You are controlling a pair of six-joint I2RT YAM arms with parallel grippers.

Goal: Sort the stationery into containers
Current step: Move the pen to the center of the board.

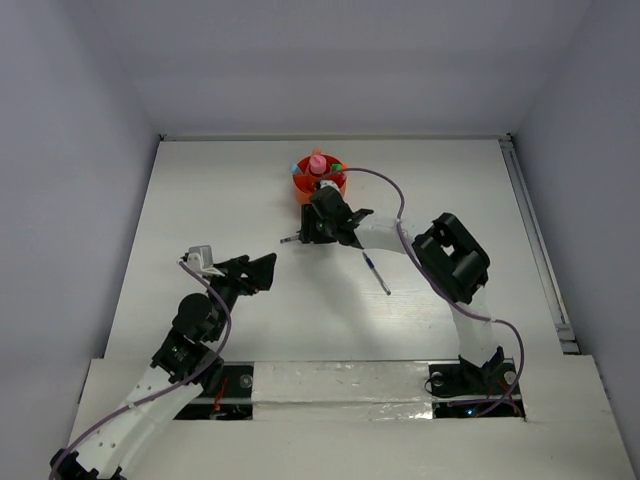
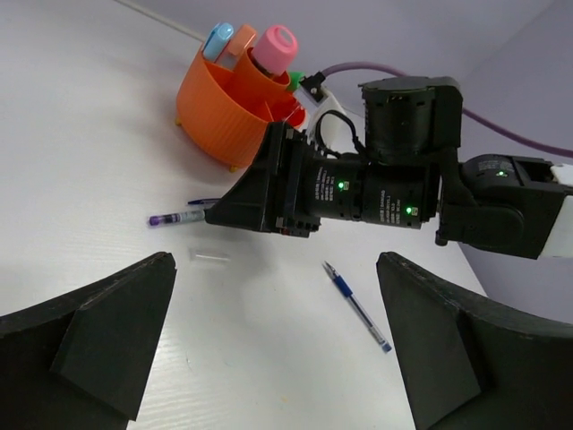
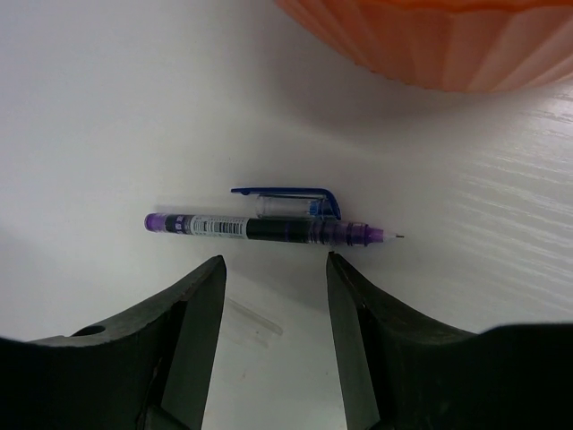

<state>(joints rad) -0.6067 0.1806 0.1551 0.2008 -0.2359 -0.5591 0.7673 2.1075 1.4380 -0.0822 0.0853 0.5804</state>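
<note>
My right claw [image 3: 275,269] stands about half parted with nothing between its fingers [image 3: 192,322]. The purple pen [image 3: 269,228] lies crosswise on the white surface [image 3: 107,107] just past the fingertips, its bare point to the right in the wrist view. I can't see either finger touching it. A clear cap with a blue clip [image 3: 286,199] lies along the pen's far side, right against it or nearly so. Just beyond those two rises the ribbed wall of the orange cup [image 3: 448,45]. In my left wrist view the cup holds a pink bottle-like piece [image 2: 276,49], a light-blue marker [image 2: 218,40] and something green [image 2: 294,81], all standing up inside it; I can't make out which compartments. A blue pen [image 2: 358,309] lies flat and alone on the surface, well apart from the cup and nearer the arm bases than the purple pen. My left claw [image 2: 276,260] is spread wide and empty, hanging above the surface and facing the right claw, clear of every item
</note>
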